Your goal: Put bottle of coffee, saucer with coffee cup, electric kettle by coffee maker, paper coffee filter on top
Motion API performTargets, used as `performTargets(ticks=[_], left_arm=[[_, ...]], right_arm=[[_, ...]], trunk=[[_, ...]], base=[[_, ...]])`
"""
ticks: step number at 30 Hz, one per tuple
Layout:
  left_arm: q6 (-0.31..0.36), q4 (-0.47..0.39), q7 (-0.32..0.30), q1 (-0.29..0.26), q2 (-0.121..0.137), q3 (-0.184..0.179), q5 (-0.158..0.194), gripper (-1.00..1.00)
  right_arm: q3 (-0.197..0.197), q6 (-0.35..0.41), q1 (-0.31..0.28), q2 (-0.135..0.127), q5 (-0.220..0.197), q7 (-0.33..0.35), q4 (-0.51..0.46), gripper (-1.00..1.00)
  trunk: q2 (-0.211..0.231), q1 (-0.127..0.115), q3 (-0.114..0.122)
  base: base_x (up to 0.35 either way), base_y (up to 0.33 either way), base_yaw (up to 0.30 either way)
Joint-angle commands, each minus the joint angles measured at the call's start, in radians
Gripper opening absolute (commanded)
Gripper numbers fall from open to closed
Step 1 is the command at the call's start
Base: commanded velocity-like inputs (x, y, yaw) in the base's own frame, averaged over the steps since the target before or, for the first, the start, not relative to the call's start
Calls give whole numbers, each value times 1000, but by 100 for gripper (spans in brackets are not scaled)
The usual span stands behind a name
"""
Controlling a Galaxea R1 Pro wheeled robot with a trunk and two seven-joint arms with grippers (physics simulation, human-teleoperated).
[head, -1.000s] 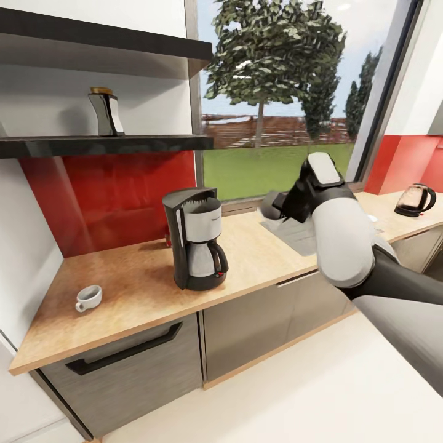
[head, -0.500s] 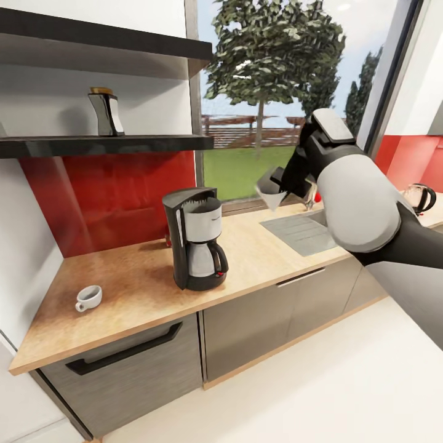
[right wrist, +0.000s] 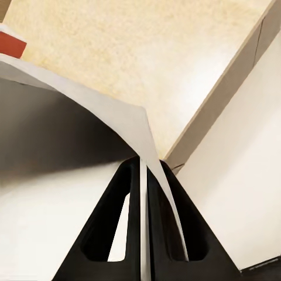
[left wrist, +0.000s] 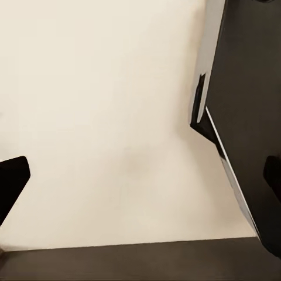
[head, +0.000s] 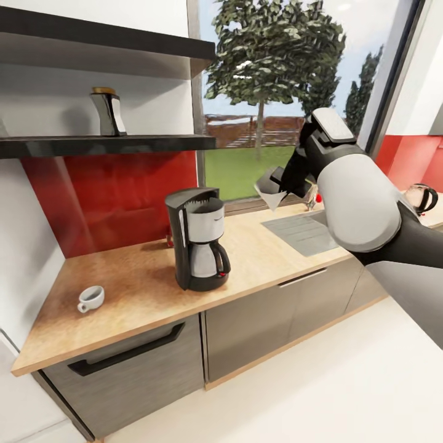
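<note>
The right gripper (right wrist: pixel 143 175) is pinching the paper coffee filter (head: pixel 271 187), carrying it above the countertop (head: pixel 264 252), well right of the coffee maker (head: pixel 198 240). Remaining: bottle of coffee (head: pixel 109 112) is sitting on the shelf (head: pixel 104 145); coffee cup (head: pixel 90 298) w/o saucer; electric kettle (head: pixel 423 198) far right. Left gripper (left wrist: pixel 140 187) fingers are standing apart.

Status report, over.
Right tool shut on paper filter, held above counter. Left tool open. Coffee maker top unobstructed.

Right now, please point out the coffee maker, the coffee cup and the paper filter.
coffee maker (head: pixel 198 240), head view, its body.
coffee cup (head: pixel 91 298), head view, its bowl.
paper filter (head: pixel 271 189), head view, its cone, held in the right gripper.
</note>
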Motion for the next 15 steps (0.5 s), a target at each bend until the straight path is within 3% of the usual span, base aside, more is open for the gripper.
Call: performTargets(ticks=[1, 15], left_arm=[[-5, 1, 2, -1, 1, 5, 4, 100], [-5, 1, 8, 0, 1, 5, 5, 100]], right_arm=[[-1, 3, -1, 1, -10, -10, -1, -100], [-1, -8, -1, 1, -11, -9, 3, -100]], trunk=[[-2, 1, -2], [-2, 1, -2]], base=[[69, 226, 0], [90, 258, 0]])
